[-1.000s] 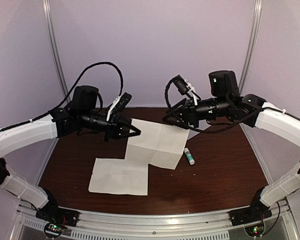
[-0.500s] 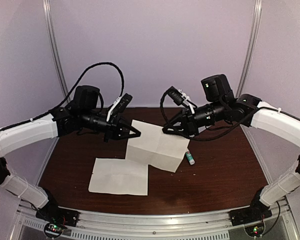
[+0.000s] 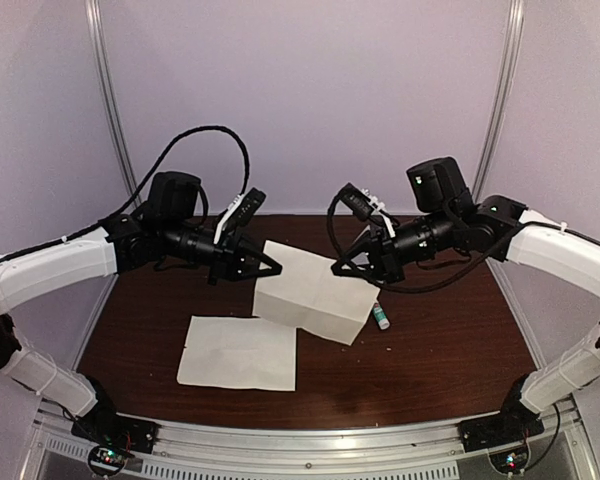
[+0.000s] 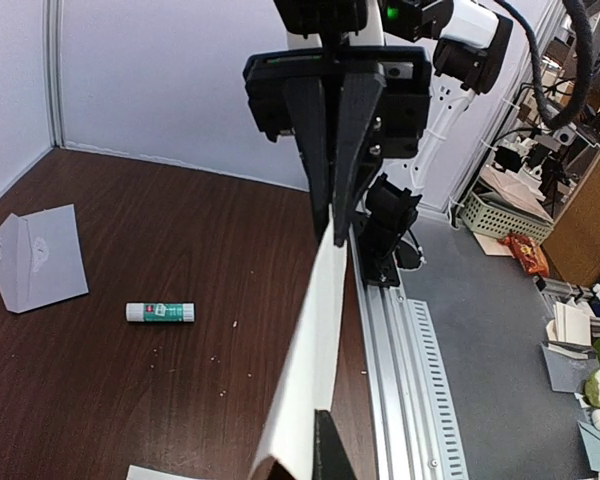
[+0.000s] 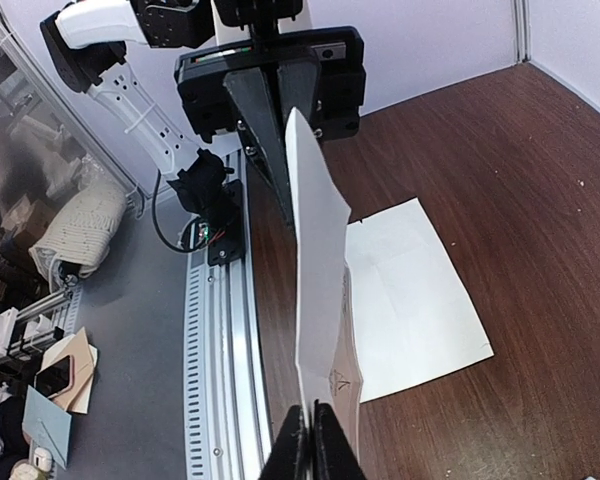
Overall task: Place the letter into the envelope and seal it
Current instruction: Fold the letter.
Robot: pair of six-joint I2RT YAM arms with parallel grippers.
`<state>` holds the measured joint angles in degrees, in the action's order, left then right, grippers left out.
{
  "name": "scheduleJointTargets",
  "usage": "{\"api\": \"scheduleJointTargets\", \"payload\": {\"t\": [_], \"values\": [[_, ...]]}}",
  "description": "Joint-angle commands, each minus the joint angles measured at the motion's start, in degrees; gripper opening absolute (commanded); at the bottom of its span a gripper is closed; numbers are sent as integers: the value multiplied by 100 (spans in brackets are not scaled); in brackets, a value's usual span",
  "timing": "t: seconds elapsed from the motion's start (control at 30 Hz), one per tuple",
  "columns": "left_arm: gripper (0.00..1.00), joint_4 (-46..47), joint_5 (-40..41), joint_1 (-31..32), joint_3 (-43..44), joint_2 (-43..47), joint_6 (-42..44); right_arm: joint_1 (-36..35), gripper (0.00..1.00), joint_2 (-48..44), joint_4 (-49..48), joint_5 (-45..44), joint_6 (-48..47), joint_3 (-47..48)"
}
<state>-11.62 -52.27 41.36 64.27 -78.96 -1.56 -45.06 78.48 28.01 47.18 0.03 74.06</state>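
Note:
The letter (image 3: 315, 300), a white sheet with a small printed mark, is held up between both grippers and bends down toward the table. My left gripper (image 3: 273, 268) is shut on its left edge. In the left wrist view the letter (image 4: 325, 330) runs edge-on from that gripper (image 4: 315, 455) to the right one. My right gripper (image 3: 338, 268) is shut on the other end, its fingers (image 5: 311, 425) pinched together on the paper. The envelope (image 4: 38, 257), pale grey with a pointed flap, lies flat on the table and shows clearly only in the left wrist view.
A second white sheet (image 3: 238, 352) lies flat near the front left, also seen as a sheet (image 5: 415, 295) under the held paper. A glue stick (image 3: 380, 316) lies right of the letter. The aluminium rail (image 3: 310, 440) runs along the near edge.
My right gripper has moved down to the sheet's right corner and shut on it. The sheet, flatter before, now stands bent between the grippers. The left arm has not moved.

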Motion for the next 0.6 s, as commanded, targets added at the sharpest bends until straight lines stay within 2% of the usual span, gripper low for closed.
{"api": "scheduleJointTargets", "payload": {"t": [0.0, 0.13, 0.17, 0.27, 0.3, 0.33, 0.43, 0.57], "values": [[0, 72, 44, 26, 191, -23, 86, -38, 0, -209, -178, 55, -3, -67], [0, 88, 284, 30, 208, -8, 50, -35, 0, -358, -430, -302, 260, -178], [6, 89, 451, 30, 216, 4, 22, -38, 0, -427, -519, -490, 310, -226], [40, 181, 1308, 23, 191, 173, -140, -36, 0, -667, -814, -1336, 528, -414], [49, 271, 1837, 21, 109, 320, -210, -31, 0, -754, -916, -1670, 585, -482], [54, 355, 2211, 14, 56, 453, -261, -33, 0, -838, -1000, -2021, 653, -555], [65, 707, 3091, -33, -219, 875, -461, -36, 0, -1062, -1230, -3183, 797, -807], [68, 963, 3861, -59, -318, 1162, -1099, -64, 0, -1138, -1583, -4243, 904, -1034]]}}
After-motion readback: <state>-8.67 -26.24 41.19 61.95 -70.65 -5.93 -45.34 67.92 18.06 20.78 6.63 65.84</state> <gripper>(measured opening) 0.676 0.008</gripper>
